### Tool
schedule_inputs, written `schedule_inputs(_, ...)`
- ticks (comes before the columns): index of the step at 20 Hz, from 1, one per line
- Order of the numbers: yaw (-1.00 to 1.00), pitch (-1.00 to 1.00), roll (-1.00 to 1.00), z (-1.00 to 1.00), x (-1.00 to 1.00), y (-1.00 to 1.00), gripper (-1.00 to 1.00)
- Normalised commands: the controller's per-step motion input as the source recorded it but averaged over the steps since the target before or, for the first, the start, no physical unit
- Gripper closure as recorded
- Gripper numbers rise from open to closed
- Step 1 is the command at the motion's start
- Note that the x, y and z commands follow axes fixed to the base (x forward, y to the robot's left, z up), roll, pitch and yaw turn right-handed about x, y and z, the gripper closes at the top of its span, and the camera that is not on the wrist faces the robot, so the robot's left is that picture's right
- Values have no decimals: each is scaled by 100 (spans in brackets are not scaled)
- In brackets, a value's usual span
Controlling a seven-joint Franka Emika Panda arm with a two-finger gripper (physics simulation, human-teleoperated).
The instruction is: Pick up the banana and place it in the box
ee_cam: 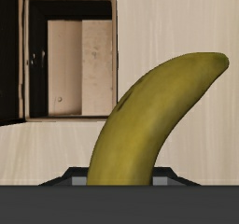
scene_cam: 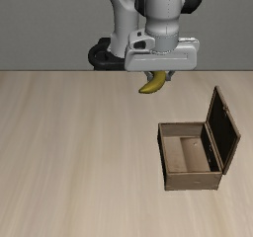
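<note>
A yellow banana [scene_cam: 151, 83] hangs in the air above the wooden table, held between the fingers of my gripper [scene_cam: 155, 77], which is shut on it. In the wrist view the banana [ee_cam: 149, 116] rises large from between my fingertips and curves up and away. The wooden box [scene_cam: 190, 154] stands open on the table, forward of the gripper and toward the exterior view's right, its lid [scene_cam: 224, 130] tilted up on the far right side. In the wrist view the box [ee_cam: 79, 69] lies below my hand, its dark lid [ee_cam: 9, 55] swung out to one side.
The light wooden table [scene_cam: 69, 152] stretches wide across the exterior view's left and front. The robot's base [scene_cam: 104, 55] stands at the table's far edge behind the gripper.
</note>
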Motion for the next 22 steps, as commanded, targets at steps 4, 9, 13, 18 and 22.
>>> schedule_inputs(4, 0, 0, 0, 0, 0, 100, 100)
schedule_inputs(9, 0, 0, 0, 0, 80, 20, 100)
schedule_inputs(13, 0, 0, 0, 0, 100, 0, 100)
schedule_inputs(18, 0, 0, 0, 0, 80, 20, 100)
schedule_inputs(22, 0, 0, 0, 0, -50, 25, -100)
